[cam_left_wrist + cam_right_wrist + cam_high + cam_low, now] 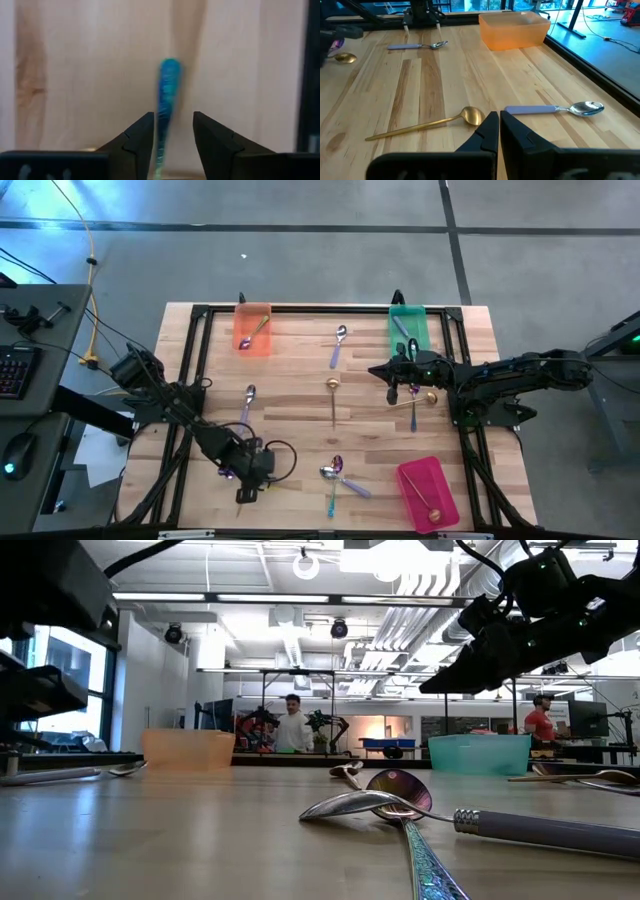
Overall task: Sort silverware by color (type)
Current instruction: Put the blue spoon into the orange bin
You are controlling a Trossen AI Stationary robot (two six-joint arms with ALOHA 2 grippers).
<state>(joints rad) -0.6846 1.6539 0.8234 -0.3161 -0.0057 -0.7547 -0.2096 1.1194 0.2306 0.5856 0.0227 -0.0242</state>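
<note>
My left gripper (241,483) hangs over the table's near left part, pointing steeply down. Its fingers stand apart with the blue-green handle of an iridescent spoon (167,100) between them. My right gripper (385,370) waits shut above the table's right half, in front of the green tray (408,330). Its fingers (498,127) hold nothing. Loose silverware lies flat on the wood: a gold spoon (420,126), lavender-handled spoons (555,108) (247,402), and a crossed pair (390,802) near the front edge. My left gripper's fingers (142,137) stand on either side of the iridescent spoon's handle (165,125), coming from above. The handle shows blurred, closer to one finger. Whether either finger touches it I cannot tell.
An orange tray (253,330) at the far left holds one spoon. The green tray holds another. A pink tray (428,492) at the near right holds a gold spoon. Another gold spoon (420,398) lies under my right arm. A black frame (330,309) rims the table.
</note>
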